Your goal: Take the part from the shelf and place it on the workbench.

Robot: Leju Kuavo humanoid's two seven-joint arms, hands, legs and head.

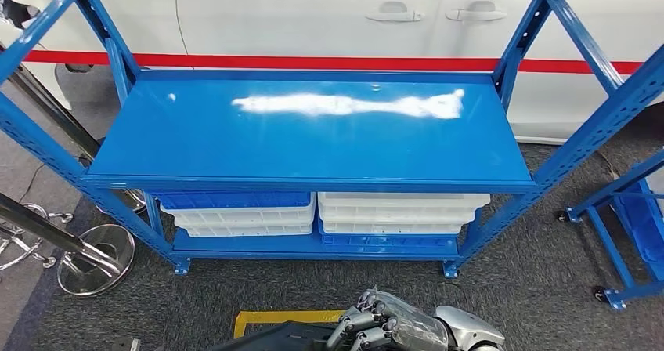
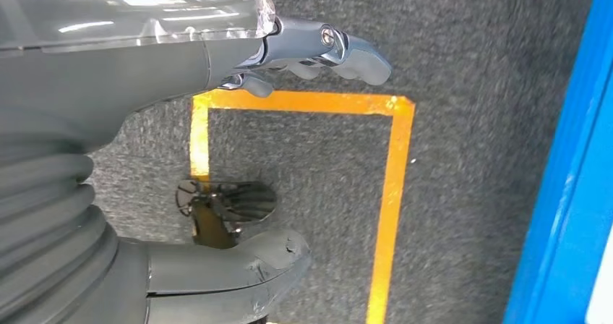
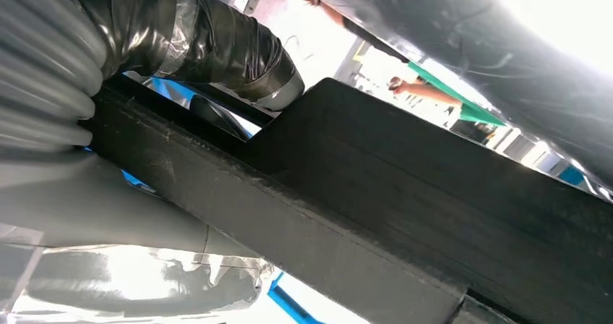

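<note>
Facing a blue metal shelf unit [image 1: 313,135], the robot looks down on its glossy upper deck, which carries a white glare patch. The right hand [image 1: 387,323], seen low in the head view, grips a long flat black part [image 3: 405,215]; in the right wrist view its tape-wrapped thumb [image 3: 94,205] presses on one end of the part, the fingers hidden behind it. So the part is in the hand and not yet set down. Judging by its straight, unbending edges, it is probably stiff and fairly light; its smooth face may slip, and gripped at one end it could tilt, so a hold nearer the middle would be steadier. The left hand [image 2: 318,49] hangs over grey carpet with an orange taped rectangle [image 2: 390,194], its fingers loosely apart and holding nothing. On the bottom level sit shallow plastic trays: a blue tray [image 1: 235,200] stacked on white trays [image 1: 244,219] on the left, and white trays [image 1: 399,210] over a blue one on the right. Their contents are hidden by the deck above. A white car [image 1: 329,14] with a red stripe stands behind.
</note>
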